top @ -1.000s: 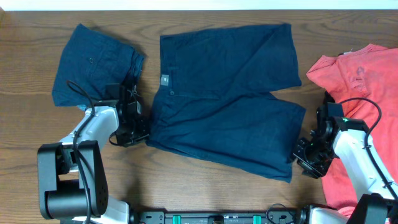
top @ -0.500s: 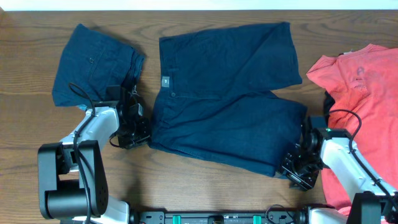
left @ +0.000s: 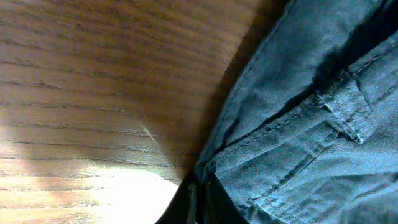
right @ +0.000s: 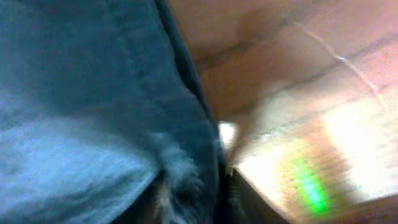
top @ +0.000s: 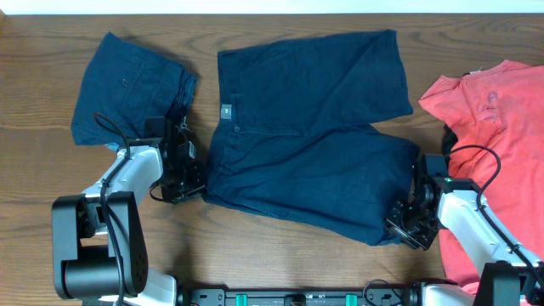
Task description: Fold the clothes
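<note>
From overhead, I see one pair of folded shorts [top: 127, 89] already lying compact at the upper left of the bench [top: 34, 170], so I count that garment as done. The large shorts [top: 306, 127] lie spread flat across the middle, waistband to the left and legs to the right, not yet folded. The T-shirt [top: 497, 110] sits crumpled at the right edge, untouched, partly under my right arm. My left claw [top: 183, 178] is at the lower waistband corner, and my right claw [top: 412, 223] is at the hem corner of the lower leg. In the left wrist view, the left claw's tips [left: 200, 190] are closed together on the very edge of the waistband, with a belt loop showing just beyond and bare wood beside it. The right wrist view is blurred, but the dark cloth [right: 81, 112] runs down between the tips, and I judge that claw still closing on the hem. So one piece is finished, this fold is only starting, and the T-shirt is left.
</note>
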Controlling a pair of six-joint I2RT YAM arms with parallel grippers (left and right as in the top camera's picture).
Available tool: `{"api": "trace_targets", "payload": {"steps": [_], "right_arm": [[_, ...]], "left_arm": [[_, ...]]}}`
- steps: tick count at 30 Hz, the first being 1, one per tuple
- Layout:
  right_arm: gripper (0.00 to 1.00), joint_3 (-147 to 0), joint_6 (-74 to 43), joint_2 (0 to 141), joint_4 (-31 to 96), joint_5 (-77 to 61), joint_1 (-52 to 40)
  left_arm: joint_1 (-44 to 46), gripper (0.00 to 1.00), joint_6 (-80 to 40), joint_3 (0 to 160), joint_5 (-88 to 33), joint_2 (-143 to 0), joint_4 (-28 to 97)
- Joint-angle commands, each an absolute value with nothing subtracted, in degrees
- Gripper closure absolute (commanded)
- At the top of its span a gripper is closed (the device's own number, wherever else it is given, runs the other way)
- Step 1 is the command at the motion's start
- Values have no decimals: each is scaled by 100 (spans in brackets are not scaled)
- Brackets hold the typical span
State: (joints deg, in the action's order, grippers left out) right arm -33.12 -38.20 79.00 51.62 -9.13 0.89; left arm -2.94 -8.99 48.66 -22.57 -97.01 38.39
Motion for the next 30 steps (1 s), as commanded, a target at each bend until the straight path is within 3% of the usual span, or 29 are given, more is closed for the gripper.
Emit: {"api": "trace_targets", "payload": {"steps": [1, 6, 15, 30], "right_arm": [[84, -3295, -3990, 7863, 5269, -840, 110], [99, -3306, -4045, 7863, 5358, -858, 110], [99, -4377, -3251, 7609, 6213, -854, 110], [99, -6755, -3035, 6370, 7894, -377, 110]], "left_arm": [[-305, 94, -864, 4797, -2294, -9782, 3874], [-305, 94, -864, 4797, -2294, -9780, 3892], [-305, 94, -867, 5100, -2298, -9264, 4700], [-309, 94, -1011, 5284, -2128, -6324, 6407]]}}
